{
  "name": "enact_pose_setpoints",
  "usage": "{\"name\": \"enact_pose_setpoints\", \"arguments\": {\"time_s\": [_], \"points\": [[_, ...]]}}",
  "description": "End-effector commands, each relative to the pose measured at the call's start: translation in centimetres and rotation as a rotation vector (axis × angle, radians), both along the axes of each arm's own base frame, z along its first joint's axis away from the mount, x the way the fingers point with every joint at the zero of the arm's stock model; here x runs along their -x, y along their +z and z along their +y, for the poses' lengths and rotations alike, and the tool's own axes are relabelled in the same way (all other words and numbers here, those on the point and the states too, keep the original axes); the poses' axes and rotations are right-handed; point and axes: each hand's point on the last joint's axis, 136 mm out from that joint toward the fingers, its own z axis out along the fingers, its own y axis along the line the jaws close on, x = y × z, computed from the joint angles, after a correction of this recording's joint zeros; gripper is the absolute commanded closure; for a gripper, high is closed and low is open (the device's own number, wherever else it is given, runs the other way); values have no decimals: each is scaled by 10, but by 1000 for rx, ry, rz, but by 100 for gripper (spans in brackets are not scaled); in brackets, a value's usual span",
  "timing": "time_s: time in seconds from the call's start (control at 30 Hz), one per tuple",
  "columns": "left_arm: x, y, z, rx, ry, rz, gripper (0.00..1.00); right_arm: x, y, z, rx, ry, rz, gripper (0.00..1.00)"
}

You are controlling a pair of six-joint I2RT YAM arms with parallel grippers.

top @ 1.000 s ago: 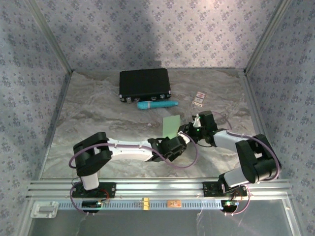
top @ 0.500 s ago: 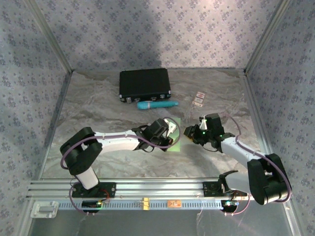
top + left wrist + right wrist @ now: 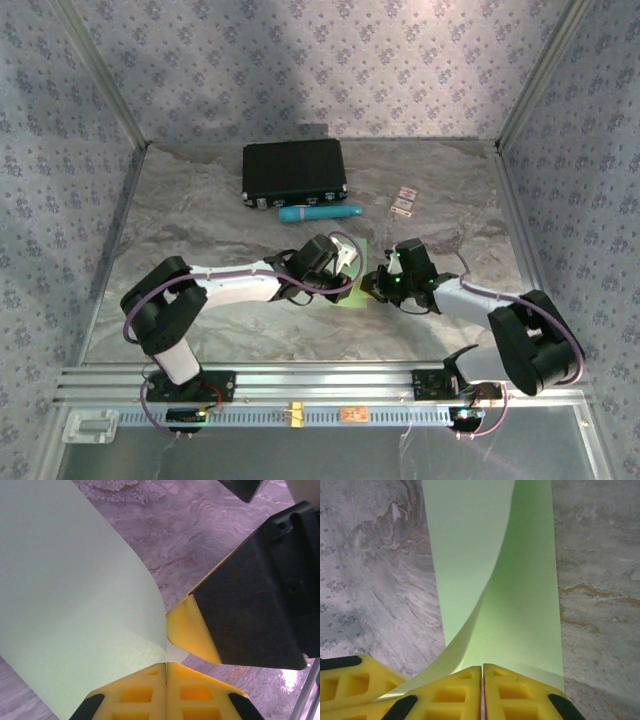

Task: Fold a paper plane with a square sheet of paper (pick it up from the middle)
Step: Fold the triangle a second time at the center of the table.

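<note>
Left gripper (image 3: 166,670) was clamped on the edge of the square sheet of paper (image 3: 75,605), and right gripper (image 3: 482,675) was pinched shut on nothing just beside. Little cards (image 3: 404,201) beyond them were unreadable.

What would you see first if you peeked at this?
First, the pale green paper, curling up off the middle of the table between the two arms. The left gripper pinches an edge of it and the right gripper is empty, both with yellow pads shut, close to one another. Farther back lie a black case and, just in front of it, a teal tube.
</note>
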Motion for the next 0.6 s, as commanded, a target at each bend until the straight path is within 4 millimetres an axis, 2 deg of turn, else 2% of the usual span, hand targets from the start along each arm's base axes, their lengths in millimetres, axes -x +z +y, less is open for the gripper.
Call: {"name": "enact_pose_setpoints", "arguments": {"time_s": [0.0, 0.57], "points": [[3, -1, 0, 6, -22, 20, 91, -11, 12, 8, -29, 1, -35, 90], [1, -3, -4, -1, -46, 36, 90, -14, 12, 12, -39, 3, -34, 90]]}}
